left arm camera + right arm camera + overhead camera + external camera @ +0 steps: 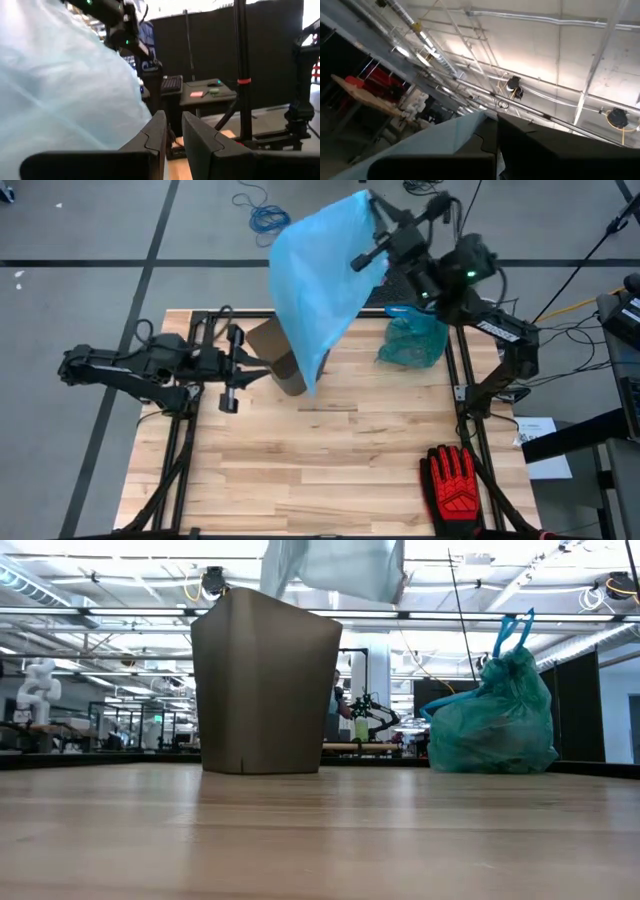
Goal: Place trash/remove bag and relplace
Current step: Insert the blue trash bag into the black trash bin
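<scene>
The left claw (pixel 232 370) hovers high over the surface (pixel 330 470) with its fingers a narrow gap apart and empty; the brown bin (pixel 263 680) stands just beyond its tips. Up past the bin, the right claw (pixel 372 232) is clamped on the top edge of a fresh blue bag (pixel 320 280), which hangs below it onto the bin's rim. The bag looks thin, limp and slippery, so I would pinch its mouth hem; the tied full green bag (pixel 412 340) sits below the right claw on the surface
</scene>
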`<state>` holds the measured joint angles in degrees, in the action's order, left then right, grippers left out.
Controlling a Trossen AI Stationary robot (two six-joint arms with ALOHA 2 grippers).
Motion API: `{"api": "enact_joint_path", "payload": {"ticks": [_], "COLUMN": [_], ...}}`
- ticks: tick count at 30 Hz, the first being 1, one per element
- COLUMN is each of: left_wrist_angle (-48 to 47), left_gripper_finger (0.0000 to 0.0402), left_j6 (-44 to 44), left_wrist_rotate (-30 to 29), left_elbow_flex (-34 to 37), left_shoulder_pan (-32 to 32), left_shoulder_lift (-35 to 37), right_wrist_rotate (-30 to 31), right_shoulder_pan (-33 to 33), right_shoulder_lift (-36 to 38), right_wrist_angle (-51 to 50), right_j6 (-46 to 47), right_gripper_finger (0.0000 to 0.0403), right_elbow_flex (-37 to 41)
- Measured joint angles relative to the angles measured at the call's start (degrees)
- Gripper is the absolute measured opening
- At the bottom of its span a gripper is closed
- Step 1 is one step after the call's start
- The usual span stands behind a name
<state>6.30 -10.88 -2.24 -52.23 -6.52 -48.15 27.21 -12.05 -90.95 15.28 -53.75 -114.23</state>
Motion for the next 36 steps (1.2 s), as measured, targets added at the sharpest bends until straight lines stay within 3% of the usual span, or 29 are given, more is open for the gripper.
{"api": "enact_joint_path", "payload": {"ticks": [17,24,32,36], "left_wrist_angle": [-0.4,-0.4,-1.4,-1.4], "left_gripper_finger": [0.0061,0.0061,0.0061,0.0061], "left_j6": [-0.1,0.0,0.0,0.0], "left_wrist_rotate": [-2.8,-8.7,-8.8,-8.5], "left_elbow_flex": [0.0,0.0,0.0,0.0], "left_shoulder_pan": [0.0,0.0,0.0,0.0], "left_shoulder_lift": [-0.4,-0.4,-0.4,-0.4], "right_wrist_rotate": [9.2,11.2,10.2,10.1], "right_shoulder_pan": [12.3,8.0,0.4,-2.7], "right_shoulder_lift": [0.2,-2.4,-8.9,-12.5], "right_wrist_angle": [0.5,-1.3,7.5,8.3], "right_j6": [-6.0,1.2,0.3,1.1], "right_gripper_finger": [0.0000,0.0000,0.0000,0.0000], "right_elbow_flex": [-7.0,-7.0,-7.2,-12.2]}}
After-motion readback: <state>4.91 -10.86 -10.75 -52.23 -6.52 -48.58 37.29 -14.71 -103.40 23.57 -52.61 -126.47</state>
